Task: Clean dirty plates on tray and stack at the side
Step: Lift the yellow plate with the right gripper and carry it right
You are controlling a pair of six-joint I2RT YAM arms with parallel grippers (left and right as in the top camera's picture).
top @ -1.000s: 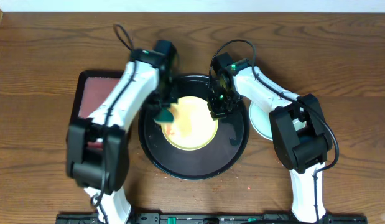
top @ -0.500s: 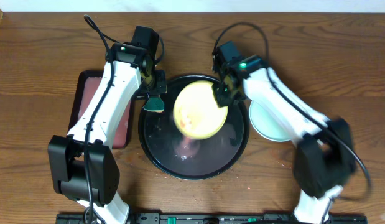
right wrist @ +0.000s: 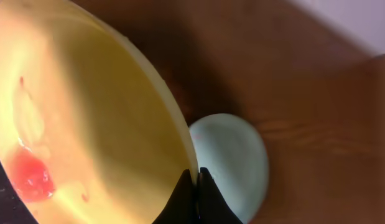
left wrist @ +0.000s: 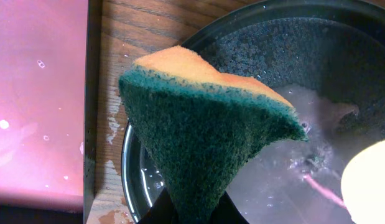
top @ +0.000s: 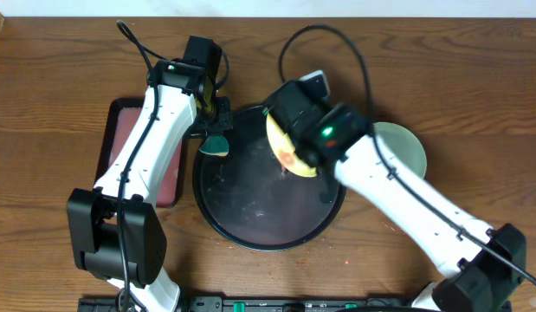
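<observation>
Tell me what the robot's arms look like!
Both arms are white tubes with chunky black joints. The left arm and the right arm each have a tiny green light and a thin black cable.

Clamped: left tool (left wrist: pixel 195 208), right tool (right wrist: pixel 195 186) (raised).

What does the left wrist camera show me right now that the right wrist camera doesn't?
Only left wrist: the left gripper pinching the green-and-orange sponge over the rim of the black tray, with the dark red tray beside it. Only right wrist: the right gripper clamped on the rim of the yellow plate, a red smear on its face, and a mint-blue plate on the table beyond. Both: the table and the yellow plate, just a corner in the left view.
</observation>
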